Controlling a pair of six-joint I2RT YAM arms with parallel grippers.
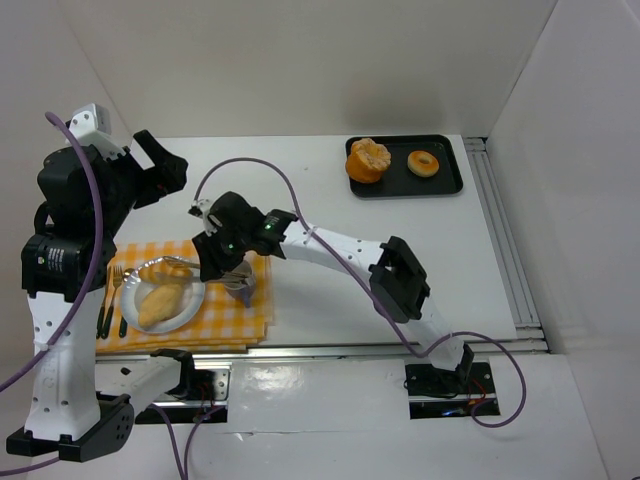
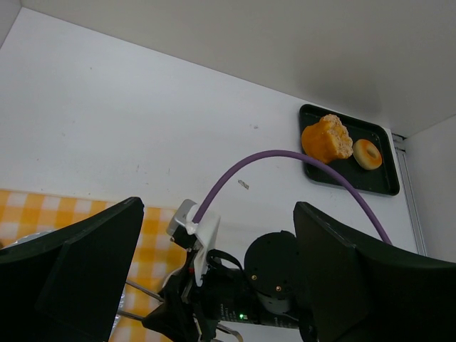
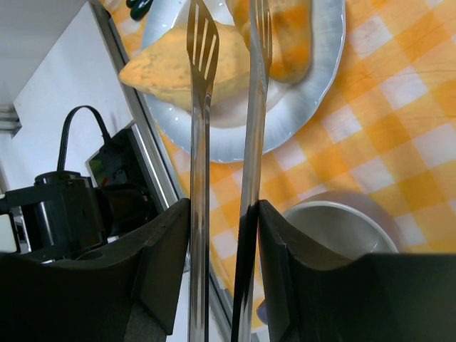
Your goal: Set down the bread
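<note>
I read the tongs [image 3: 201,107] as polished metal, smooth and mirror-bright. The plate [image 3: 296,107] under them looks glazed white and glossy. The bread [image 3: 160,68] has a matt, slightly rough golden crust. The cloth [image 3: 406,92] is a woven check, matt. From my top view the tabletop [image 1: 330,170] is smooth matt white, the tray [image 1: 398,180] matt black, and the cable [image 1: 250,161] smooth purple plastic.

Mid table [image 1: 330,300] open; cup [image 1: 243,286] crowds plate [image 1: 197,298] (right side).

Slim tongs [image 3: 201,142] in right claw [image 3: 222,214], over bread [image 3: 167,70] on plate [image 3: 303,107]
</note>
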